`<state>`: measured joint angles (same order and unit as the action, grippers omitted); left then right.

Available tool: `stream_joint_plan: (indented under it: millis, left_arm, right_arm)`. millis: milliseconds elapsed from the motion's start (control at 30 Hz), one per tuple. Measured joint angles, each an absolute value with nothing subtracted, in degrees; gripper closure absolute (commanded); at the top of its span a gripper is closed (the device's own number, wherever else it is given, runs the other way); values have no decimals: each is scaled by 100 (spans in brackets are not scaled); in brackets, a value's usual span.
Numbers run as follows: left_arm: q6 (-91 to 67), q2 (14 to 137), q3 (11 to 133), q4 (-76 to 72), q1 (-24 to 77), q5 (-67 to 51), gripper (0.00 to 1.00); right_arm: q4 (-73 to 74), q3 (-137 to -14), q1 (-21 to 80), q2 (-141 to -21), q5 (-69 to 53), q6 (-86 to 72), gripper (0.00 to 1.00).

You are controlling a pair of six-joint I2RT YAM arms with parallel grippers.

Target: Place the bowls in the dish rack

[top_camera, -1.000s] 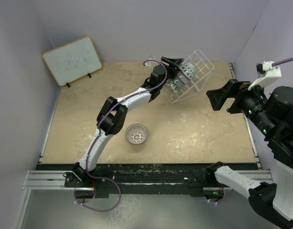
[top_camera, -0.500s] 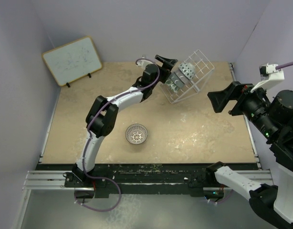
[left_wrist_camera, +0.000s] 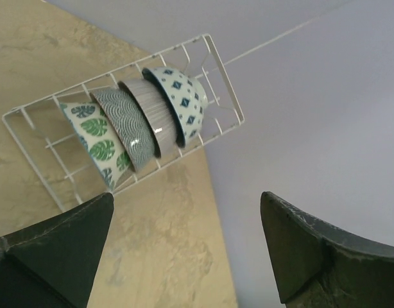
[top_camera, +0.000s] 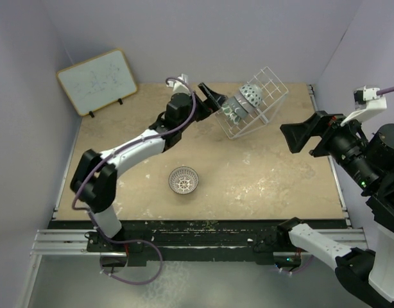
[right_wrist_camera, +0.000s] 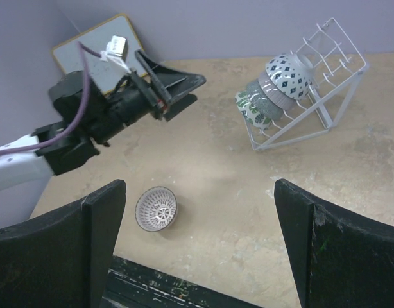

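Left gripper (top_camera: 212,101) is hanging open, empty, just beside dish rack (top_camera: 269,82) | right gripper (right_wrist_camera: 200,192) is hovering open | four bowls (left_wrist_camera: 152,119) are standing in dish rack | lattice bowl (top_camera: 183,180) is sitting on surface (top_camera: 274,173), apart from dish rack

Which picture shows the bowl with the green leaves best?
The left wrist view: the green-leaf bowl is close and its leaves are clear. The top view shows it tiny and blurred; the right wrist view shows it small but recognisable.

I see my left gripper (top_camera: 208,97), jaws spread, just left of the dish rack (top_camera: 272,82); a lattice bowl (top_camera: 183,180) sits on the table (top_camera: 267,176)
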<state>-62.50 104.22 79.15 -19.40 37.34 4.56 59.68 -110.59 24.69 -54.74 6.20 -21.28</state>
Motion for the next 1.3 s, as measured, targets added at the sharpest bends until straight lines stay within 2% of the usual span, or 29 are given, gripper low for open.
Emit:
stream_joint_plan:
  millis: [200, 433, 667, 833, 1300]
  left_arm:
    - [-5068, 8742, 6993, -921, 4366, 755, 4]
    - [-4674, 7817, 5964, 228, 5439, 1559, 10]
    - [-4663, 8044, 5529, 993, 5693, 2283, 15]
    - [-4587, 8774, 5629, 1186, 6064, 2783, 28]
    - [-4668, 9308, 5645, 1841, 6289, 3479, 42]
  right_arm:
    - [5966, -11063, 2469, -5470, 620, -2150, 1]
    - [5902, -10916, 2469, -5461, 471, -2241, 1]
    - [5789, -10735, 2469, -5450, 388, -2342, 2]
    - [5771, -10648, 2469, -5422, 357, -2390, 2]
    - [5732, -10455, 2469, -5317, 373, -2401, 1]
